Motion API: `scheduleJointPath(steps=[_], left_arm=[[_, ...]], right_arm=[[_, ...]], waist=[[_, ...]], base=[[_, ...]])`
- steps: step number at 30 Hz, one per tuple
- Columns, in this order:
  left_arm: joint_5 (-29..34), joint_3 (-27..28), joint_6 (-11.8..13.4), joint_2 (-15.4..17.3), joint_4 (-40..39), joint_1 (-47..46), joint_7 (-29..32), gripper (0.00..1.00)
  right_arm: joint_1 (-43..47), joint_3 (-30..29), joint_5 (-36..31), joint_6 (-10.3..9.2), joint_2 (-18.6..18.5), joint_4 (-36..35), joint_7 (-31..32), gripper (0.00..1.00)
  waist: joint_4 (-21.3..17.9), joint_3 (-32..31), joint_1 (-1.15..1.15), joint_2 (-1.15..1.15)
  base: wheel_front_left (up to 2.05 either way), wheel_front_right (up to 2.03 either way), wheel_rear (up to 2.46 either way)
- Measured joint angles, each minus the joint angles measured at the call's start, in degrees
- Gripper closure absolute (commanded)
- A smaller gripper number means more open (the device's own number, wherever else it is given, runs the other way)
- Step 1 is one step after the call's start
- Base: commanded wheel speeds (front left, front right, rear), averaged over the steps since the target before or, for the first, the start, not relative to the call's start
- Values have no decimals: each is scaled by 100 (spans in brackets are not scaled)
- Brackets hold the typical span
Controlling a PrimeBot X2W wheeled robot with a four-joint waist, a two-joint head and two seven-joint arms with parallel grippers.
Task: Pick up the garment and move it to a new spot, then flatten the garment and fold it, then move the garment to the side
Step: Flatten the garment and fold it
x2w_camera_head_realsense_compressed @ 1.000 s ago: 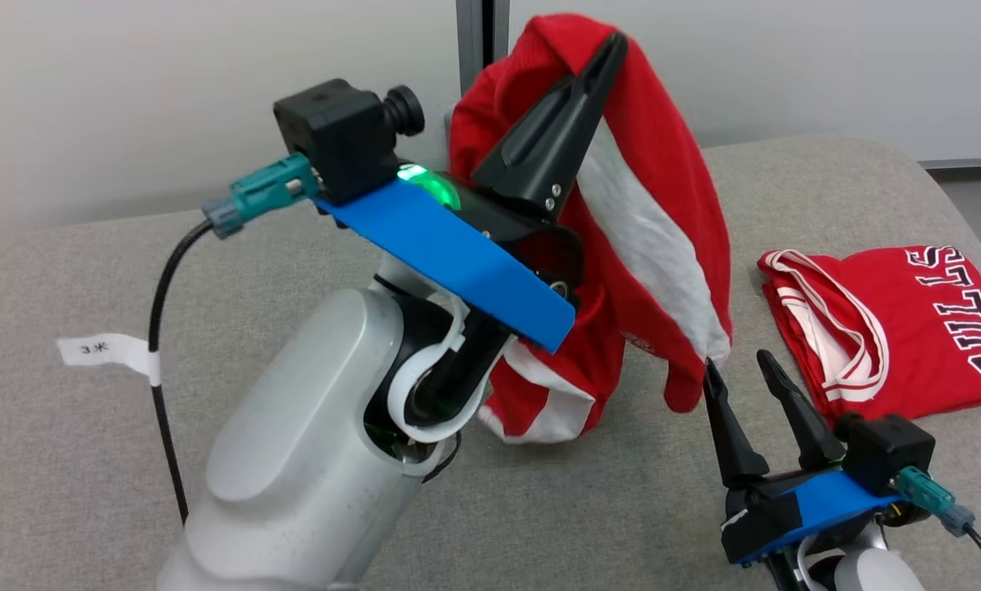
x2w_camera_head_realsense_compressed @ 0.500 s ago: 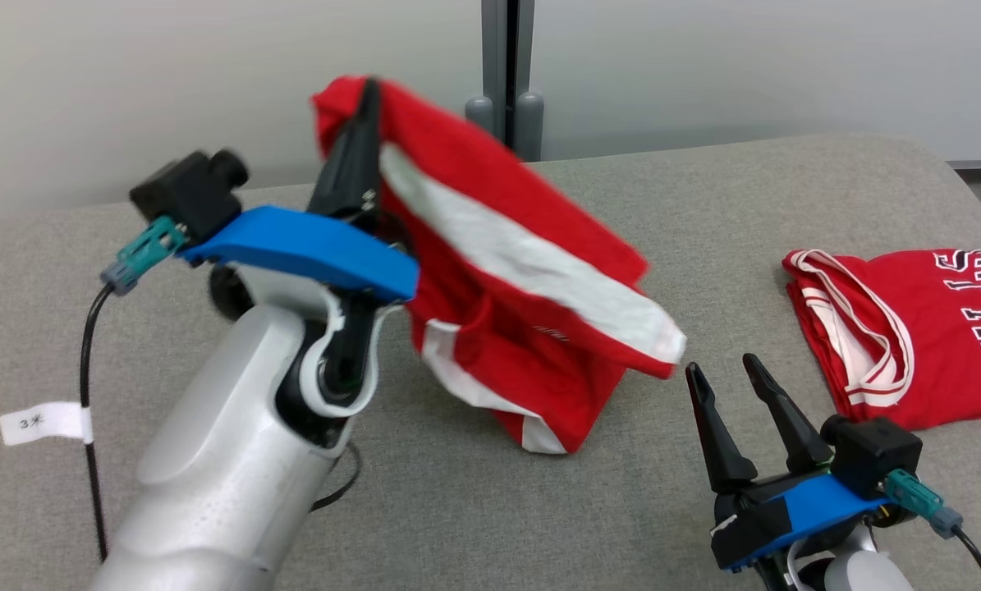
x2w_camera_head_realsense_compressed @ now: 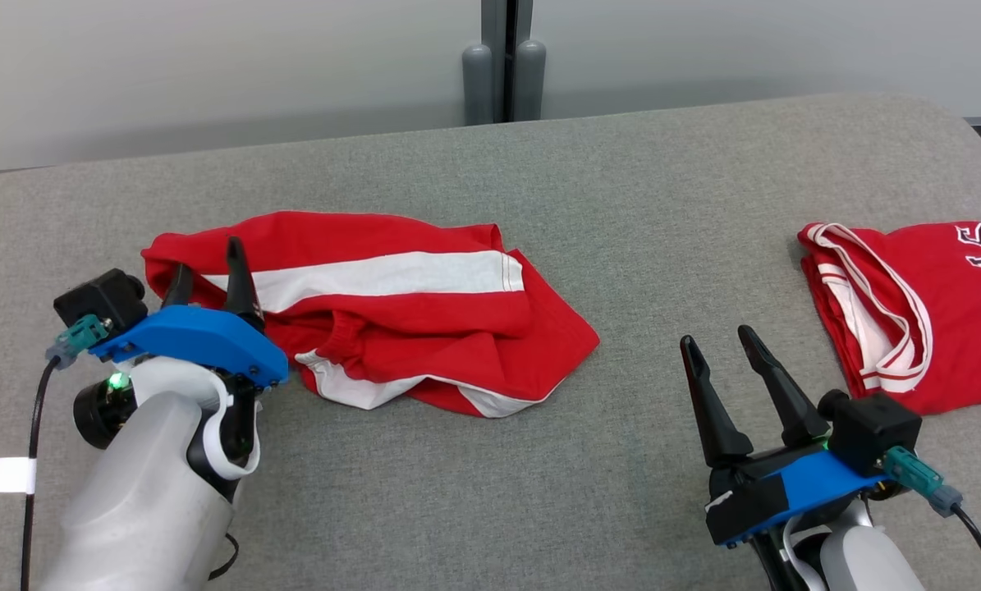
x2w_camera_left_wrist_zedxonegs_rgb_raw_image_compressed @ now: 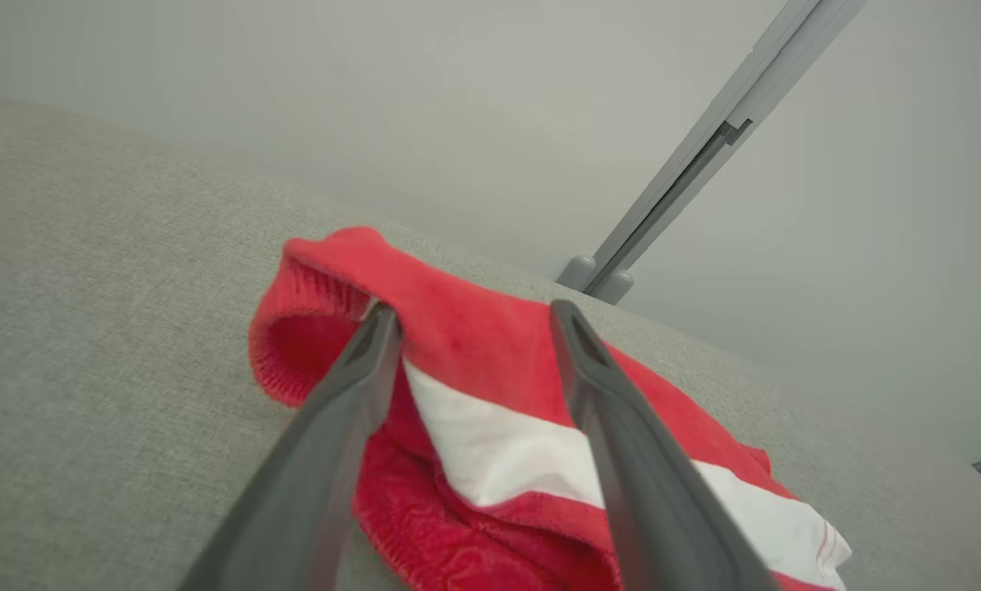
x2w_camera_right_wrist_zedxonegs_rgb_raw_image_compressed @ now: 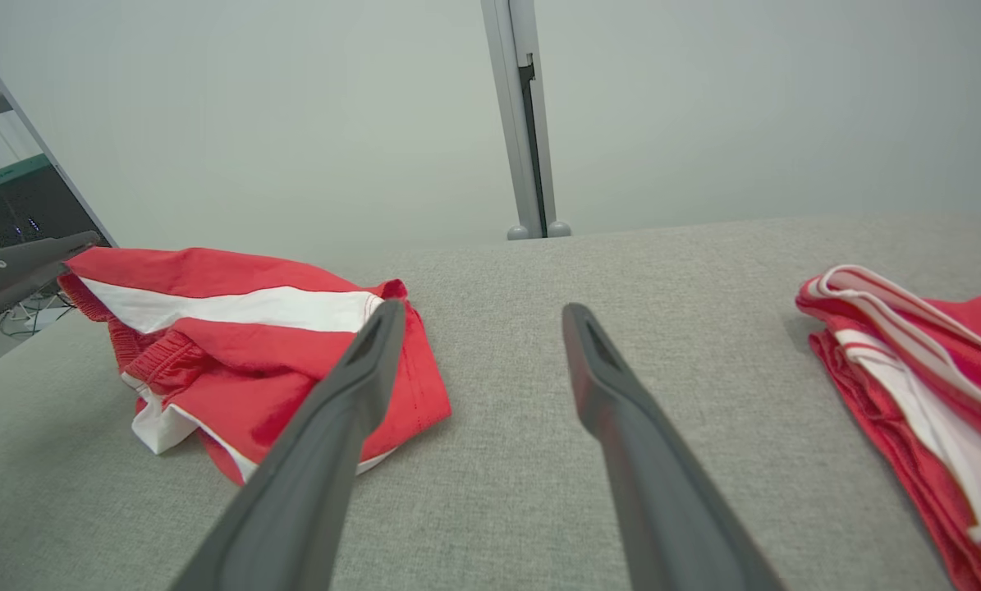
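The garment (x2w_camera_head_realsense_compressed: 408,328) is a pair of red shorts with a white side stripe, lying crumpled on the grey padded surface (x2w_camera_head_realsense_compressed: 539,164) left of centre. My left gripper (x2w_camera_head_realsense_compressed: 208,263) stands open at its left end. In the left wrist view its fingers (x2w_camera_left_wrist_zedxonegs_rgb_raw_image_compressed: 350,386) straddle the bunched waistband of the garment (x2w_camera_left_wrist_zedxonegs_rgb_raw_image_compressed: 457,328) without pinching it. My right gripper (x2w_camera_head_realsense_compressed: 716,336) is open and empty at the lower right, apart from the cloth. From the right wrist view the garment (x2w_camera_right_wrist_zedxonegs_rgb_raw_image_compressed: 236,328) lies to the left of that gripper (x2w_camera_right_wrist_zedxonegs_rgb_raw_image_compressed: 482,310).
A folded red jersey (x2w_camera_head_realsense_compressed: 909,320) with white trim and lettering lies at the right edge, also the jersey (x2w_camera_right_wrist_zedxonegs_rgb_raw_image_compressed: 909,353) in the right wrist view. A grey post (x2w_camera_head_realsense_compressed: 502,61) stands against the pale wall behind. Bare grey fabric stretches between the two garments.
My left gripper came down and to the left with the garment, which hung in the air before and now lies on the surface. Its fingers have opened. The right gripper barely moved.
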Motion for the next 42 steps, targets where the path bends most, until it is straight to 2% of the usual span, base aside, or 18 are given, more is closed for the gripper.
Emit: scheduleJointPath(steps=[6, 13, 17, 21, 26, 27, 28, 29, 33, 38, 42], left_arm=[[69, -261, -190, 83, -57, 293, 246, 0], [291, -849, -189, 258, -1183, 855, 901, 0], [658, -1170, -9, 535, -1647, 833, 1189, 0], [877, -1366, 78, 673, -1653, 675, 1481, 0], [933, -1479, 68, 684, -1379, 482, 1723, 0], [923, -1489, 63, 679, -1314, 461, 1781, 22], [894, -1485, 63, 667, -1255, 459, 1829, 55], [855, -1483, 64, 662, -1187, 459, 1875, 100], [666, -1290, 110, 652, -1067, 504, 1749, 100], [209, -650, 260, 563, -1092, 1046, 934, 100], [-209, -147, 244, 438, -1202, 1505, 304, 100]], right_arm=[[16, -104, -4, 0, 0, 25, -10, 0], [107, -171, -3, 0, 0, 14, -9, 0], [104, -129, 0, 0, 0, -15, -11, 0], [57, -20, 32, 0, 2, -14, -25, 0], [-10, 9, 60, 0, 1, 27, -74, 0], [-12, -4, 60, 0, 1, 45, -76, 0], [-13, -12, 60, 0, 0, 58, -78, 0], [-13, -21, 59, 0, 0, 69, -84, 0], [-12, -52, 58, 0, 0, 81, -109, 0], [38, -144, 45, 0, 1, 83, -116, 0], [81, -198, -5, 0, -1, 48, -66, 0]], waist=[[42, -74, 0, 0], [103, -138, -1, 0], [114, -84, -1, 0], [30, 10, -1, 0], [-132, 94, -1, 0], [-157, 98, -1, 0], [-178, 99, -1, 0], [-197, 98, -1, 0], [-221, 69, -1, 0], [-128, -41, -1, 0], [-1, -116, -1, 0]], base=[[0, 0, 0], [0, 0, 0], [0, 0, 0], [0, 0, 0], [0, 0, 0], [0, 0, 0], [0, 0, 0], [0, 0, 0], [0, 0, 0], [0, 0, 0], [0, 0, 0]])
